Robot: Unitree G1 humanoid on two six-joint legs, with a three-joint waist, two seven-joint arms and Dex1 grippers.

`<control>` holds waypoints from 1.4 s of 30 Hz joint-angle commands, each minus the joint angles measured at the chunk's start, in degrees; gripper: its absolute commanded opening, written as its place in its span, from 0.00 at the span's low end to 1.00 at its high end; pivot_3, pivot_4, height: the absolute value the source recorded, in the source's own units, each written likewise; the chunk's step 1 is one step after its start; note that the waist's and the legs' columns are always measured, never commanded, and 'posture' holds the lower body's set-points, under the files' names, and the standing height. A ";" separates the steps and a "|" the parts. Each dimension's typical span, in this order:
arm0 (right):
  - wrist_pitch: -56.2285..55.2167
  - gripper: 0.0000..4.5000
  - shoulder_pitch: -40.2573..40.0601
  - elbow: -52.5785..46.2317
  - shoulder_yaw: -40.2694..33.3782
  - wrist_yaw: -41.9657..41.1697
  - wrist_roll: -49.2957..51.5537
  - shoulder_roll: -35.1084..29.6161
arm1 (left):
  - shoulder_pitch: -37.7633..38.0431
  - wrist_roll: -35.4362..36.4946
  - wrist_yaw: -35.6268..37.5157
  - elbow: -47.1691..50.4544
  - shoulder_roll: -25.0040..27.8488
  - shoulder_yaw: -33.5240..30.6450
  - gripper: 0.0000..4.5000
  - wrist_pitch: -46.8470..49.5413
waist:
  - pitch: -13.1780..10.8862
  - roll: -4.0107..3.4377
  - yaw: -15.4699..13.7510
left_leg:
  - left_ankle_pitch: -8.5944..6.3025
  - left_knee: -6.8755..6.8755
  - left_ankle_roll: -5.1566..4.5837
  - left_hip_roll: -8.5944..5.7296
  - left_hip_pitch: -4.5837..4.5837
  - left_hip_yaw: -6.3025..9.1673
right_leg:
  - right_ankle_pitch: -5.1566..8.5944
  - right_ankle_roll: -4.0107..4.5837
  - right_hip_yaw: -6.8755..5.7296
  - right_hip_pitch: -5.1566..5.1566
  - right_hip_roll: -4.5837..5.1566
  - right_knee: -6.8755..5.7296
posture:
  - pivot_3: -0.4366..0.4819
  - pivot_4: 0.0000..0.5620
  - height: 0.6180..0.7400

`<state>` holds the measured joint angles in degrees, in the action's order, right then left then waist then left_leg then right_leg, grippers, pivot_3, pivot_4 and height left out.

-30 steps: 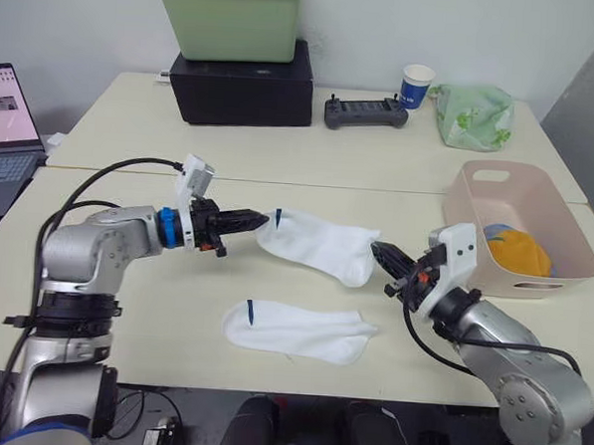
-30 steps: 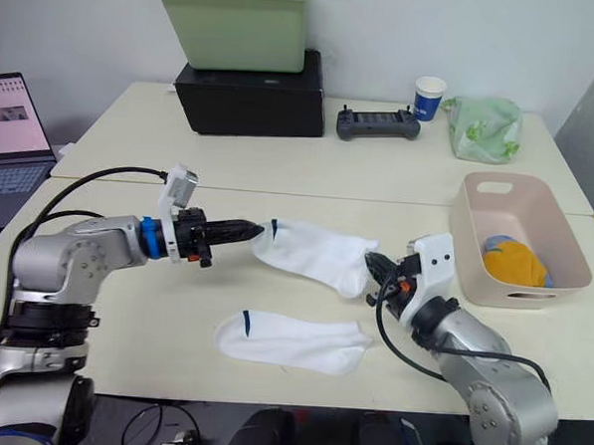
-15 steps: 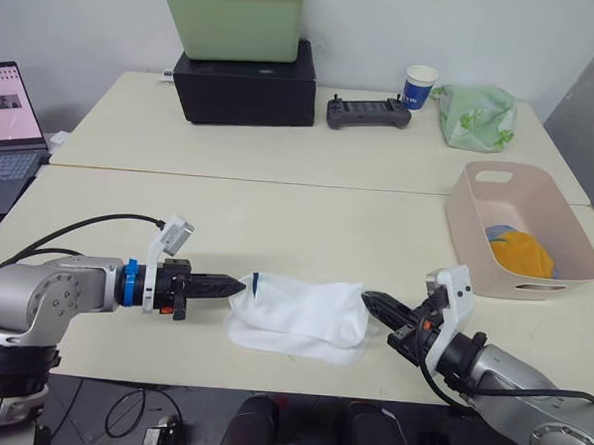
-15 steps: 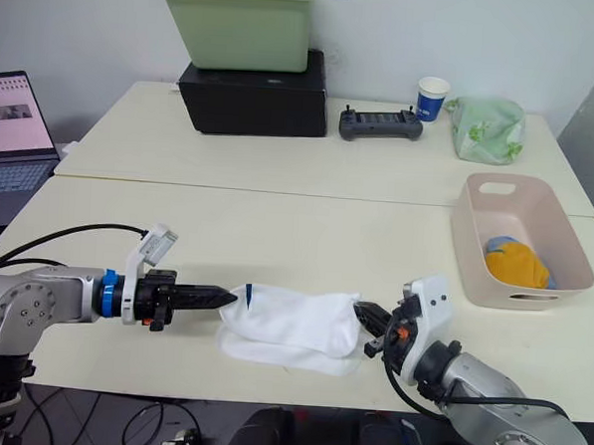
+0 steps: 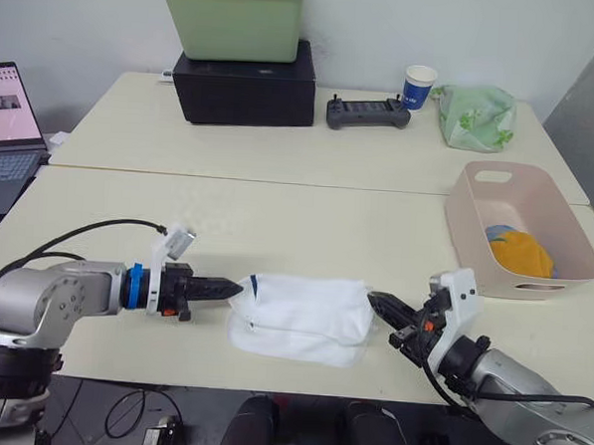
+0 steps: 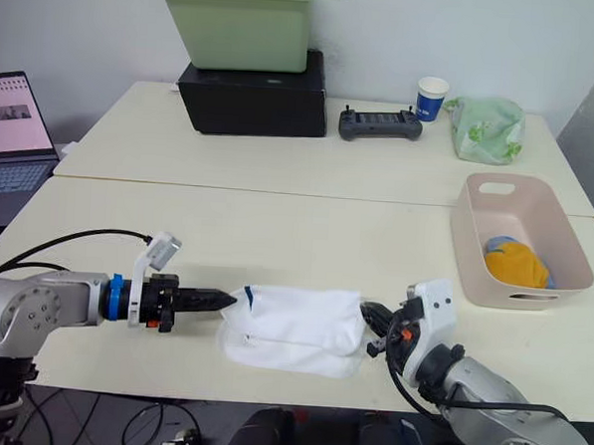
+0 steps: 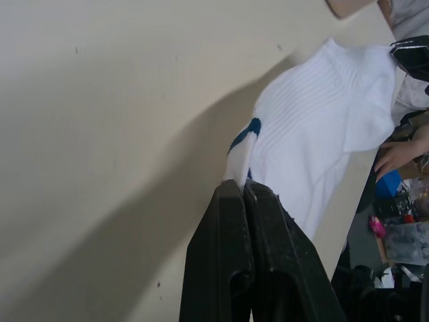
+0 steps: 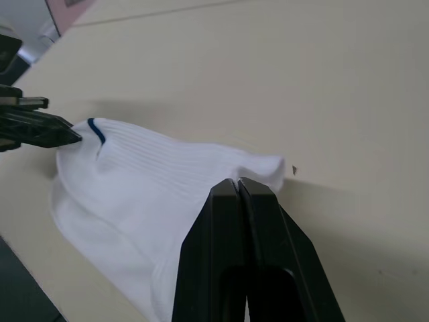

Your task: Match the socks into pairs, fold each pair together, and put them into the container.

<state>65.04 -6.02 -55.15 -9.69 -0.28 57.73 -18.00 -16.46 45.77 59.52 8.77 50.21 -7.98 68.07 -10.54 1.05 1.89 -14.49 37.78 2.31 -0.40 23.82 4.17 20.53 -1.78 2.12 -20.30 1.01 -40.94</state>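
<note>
Two white socks stacked at the near edge of the table, pinched at both ends.

The upper white sock is laid over the lower white sock near the table front edge. Its toe is clamped by the left gripper, its cuff by the right gripper. Farther right, the pink basket is seen with orange and blue socks inside.

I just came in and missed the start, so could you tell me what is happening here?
The robot is pairing socks. Its left gripper and right gripper are each shut on an end of the upper white sock, stretched over the second white sock near the table's front edge. The pink basket to the right already holds an orange and a blue sock.
</note>
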 commanded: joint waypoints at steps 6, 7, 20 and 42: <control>-6.50 0.01 -0.92 -3.11 -1.85 7.91 19.24 -7.23 | 2.67 6.61 5.02 4.61 6.91 -2.45 0.00 4.26 | -0.01 -0.02 0.21 | 0.00 -0.05 0.00 0.02 -0.02 -0.03 | 0.00 0.00 0.04 -0.01 0.00 0.02 | 0.48 0.27 0.84; -6.59 0.01 -1.53 -2.95 -1.24 8.57 19.38 -8.67 | 3.19 6.38 4.42 4.70 6.38 -2.21 0.00 3.67 | -0.02 -0.02 0.18 | 0.00 -0.05 0.00 0.02 -0.02 -0.04 | 0.00 0.00 0.03 -0.01 0.01 0.03 | 0.48 0.27 0.84; -7.12 0.01 -1.21 1.60 9.98 12.15 7.79 -15.50 | 10.53 -2.57 1.26 4.69 2.75 4.88 0.00 -8.48 | -0.02 0.00 -0.04 | 0.00 -0.05 0.00 0.02 -0.01 -0.04 | 0.00 0.00 0.05 -0.01 0.01 0.06 | 0.48 0.27 0.84; -15.96 0.78 -1.07 -2.55 5.18 1.01 3.88 -19.05 | -0.53 -2.27 -0.99 1.10 -2.63 -4.21 0.57 -19.04 | -0.02 0.03 -0.19 | 0.00 0.02 0.00 0.00 0.00 -0.01 | -0.01 -0.01 -0.03 0.07 0.01 0.07 | 0.48 0.27 0.84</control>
<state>50.59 -7.80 -54.97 -4.65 2.05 61.87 -36.49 -15.74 42.70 58.16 8.60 48.07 -12.65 50.50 -10.56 1.08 1.70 -14.49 37.81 2.30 -0.42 23.83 4.15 20.52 -1.79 2.10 -20.23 1.02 -40.87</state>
